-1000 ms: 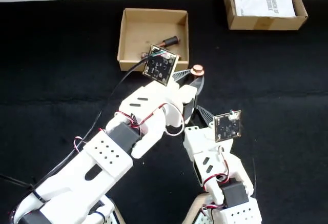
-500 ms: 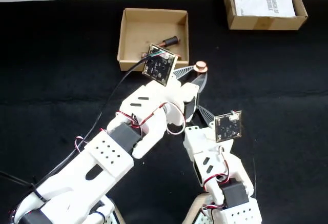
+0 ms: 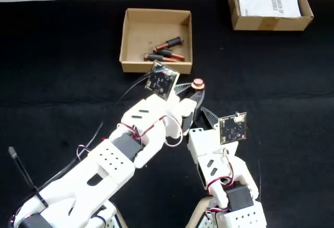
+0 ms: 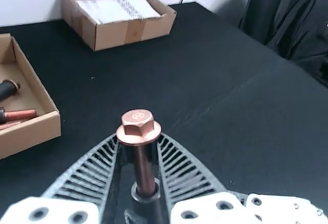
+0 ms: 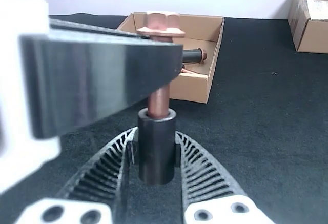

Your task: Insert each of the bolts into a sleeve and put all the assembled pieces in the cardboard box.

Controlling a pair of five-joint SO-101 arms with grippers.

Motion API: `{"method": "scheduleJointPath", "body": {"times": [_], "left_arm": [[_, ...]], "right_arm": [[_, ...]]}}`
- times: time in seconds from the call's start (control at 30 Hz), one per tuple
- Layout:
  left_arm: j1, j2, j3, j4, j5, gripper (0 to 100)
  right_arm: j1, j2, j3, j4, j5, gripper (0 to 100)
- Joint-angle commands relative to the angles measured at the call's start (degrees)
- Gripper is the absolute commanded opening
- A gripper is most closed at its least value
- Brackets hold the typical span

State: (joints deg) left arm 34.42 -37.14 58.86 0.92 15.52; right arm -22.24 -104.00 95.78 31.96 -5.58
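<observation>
Black surface [image 3: 57, 82] is carrying the cardboard box [image 3: 125, 40] at eleven o'clock of the upright copper hex-head bolt [image 3: 198, 84], seen from above. Left wrist: left fingers [image 4: 95, 170] are clenching its shank. Right wrist: right fingers [image 5: 205, 172] are grasping the black sleeve [image 5: 156, 147] around its tip.

Left pincer [image 4: 138, 141] clamped; right pincer [image 5: 156, 144] just beneath it, clamped too.
</observation>
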Motion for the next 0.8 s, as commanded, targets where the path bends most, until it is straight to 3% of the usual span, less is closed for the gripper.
{"method": "scheduleJointPath", "body": {"times": [0.0, 0.17, 0.43, 0.77], "left_arm": [[-0.3, -1.6, 0.1, -0.9, -0.5, 1], [0.0, -2.1, -3.8, 5.5, -0.4, 1], [0.1, -3.3, -10.7, 38.4, -0.2, 28], [2.2, -4.5, -8.3, 56.4, -0.2, 26]], "right_arm": [[1.1, -0.9, 7.4, -1.1, -0.4, 0.8], [1.1, -0.8, 7.4, -1.1, -0.4, 0.8], [1.2, -0.9, 7.4, -1.1, -0.4, 0.8], [3.9, -0.7, 6.1, -1.4, -0.4, 0.8]]}}
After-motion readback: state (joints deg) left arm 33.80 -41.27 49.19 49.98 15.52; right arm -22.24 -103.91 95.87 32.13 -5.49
